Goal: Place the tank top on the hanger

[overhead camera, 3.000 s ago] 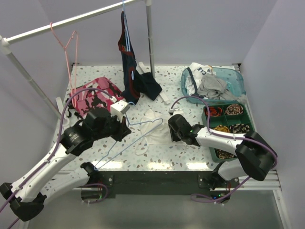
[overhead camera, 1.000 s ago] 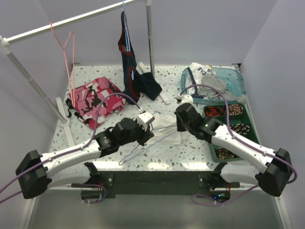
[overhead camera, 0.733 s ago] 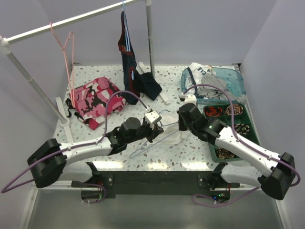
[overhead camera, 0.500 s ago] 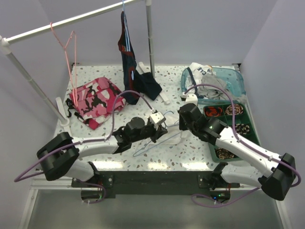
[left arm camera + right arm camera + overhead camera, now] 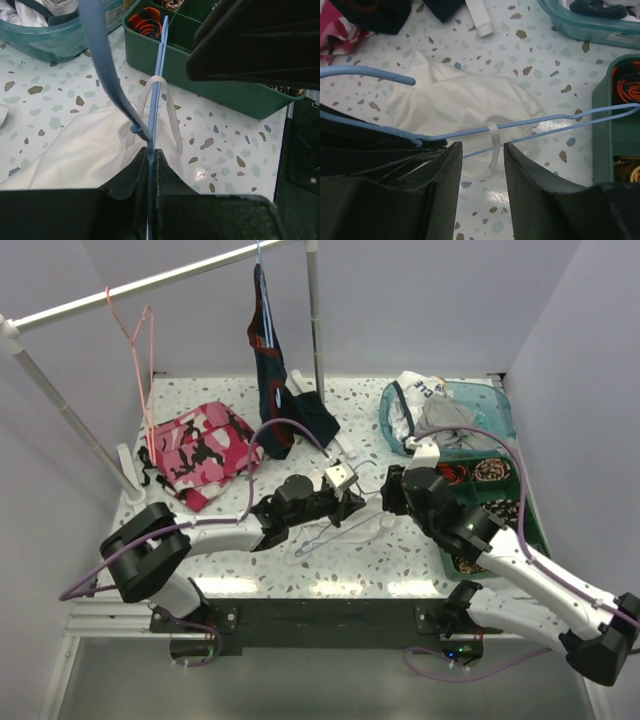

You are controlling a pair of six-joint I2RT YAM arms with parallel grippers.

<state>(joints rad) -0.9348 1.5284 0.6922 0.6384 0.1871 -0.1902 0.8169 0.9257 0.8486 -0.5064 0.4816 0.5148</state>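
Spotted the tank top [image 5: 455,107] crumpled on the speckled table [image 5: 210,395], front and centre between the two arms; looked thin, floppy and basically weightless, so expected zero pushback but plenty of sagging and sliding off smooth wire; found the hanger [image 5: 545,119] lying low across the cloth, pinched tight at the neck below the hook by the left gripper [image 5: 148,156], far tip pointing toward the green tray [image 5: 240,95]; saw the right gripper [image 5: 482,150] hovering close by with jaws apart, gripping nothing; noticed one narrow strap [image 5: 493,136] already looped over the hanger's arm, couldn't make out the other strap; reckoned the best grab to be a pinch on the free shoulder edge near the neckline, not the bulk of the fabric; as for writing, caught dark lettering on a white cloth [image 5: 415,390] in the teal bin [image 5: 55,47] plus a sticker [image 5: 118,6] on the bin wall, both too small or blurry to read
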